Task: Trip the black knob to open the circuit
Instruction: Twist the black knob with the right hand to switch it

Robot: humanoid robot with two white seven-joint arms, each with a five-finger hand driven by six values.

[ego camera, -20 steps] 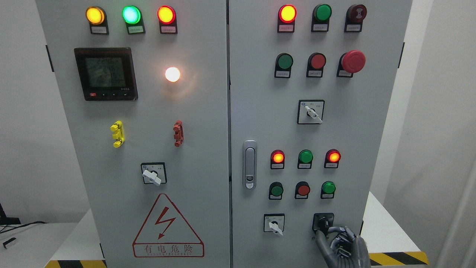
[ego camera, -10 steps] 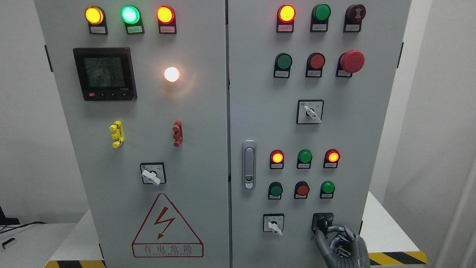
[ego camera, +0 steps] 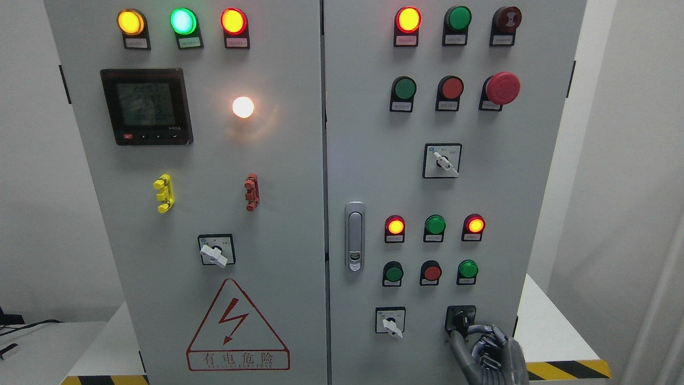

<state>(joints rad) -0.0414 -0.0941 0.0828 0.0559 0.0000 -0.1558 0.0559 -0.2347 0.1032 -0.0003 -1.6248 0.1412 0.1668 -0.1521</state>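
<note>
Right hand (ego camera: 489,350) seemingly pinches one black knob (ego camera: 460,320); three white selectors nearby.

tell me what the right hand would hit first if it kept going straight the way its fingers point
The right hand reaches up and left toward the panel, so it would meet the black knob first. Its fingertips look at or on the knob already, though depth is unclear from this view.

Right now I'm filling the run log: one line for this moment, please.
step: trip knob | right hand: fingers pinching black knob | location: cabinet door, lower right | left hand: out of view
</note>
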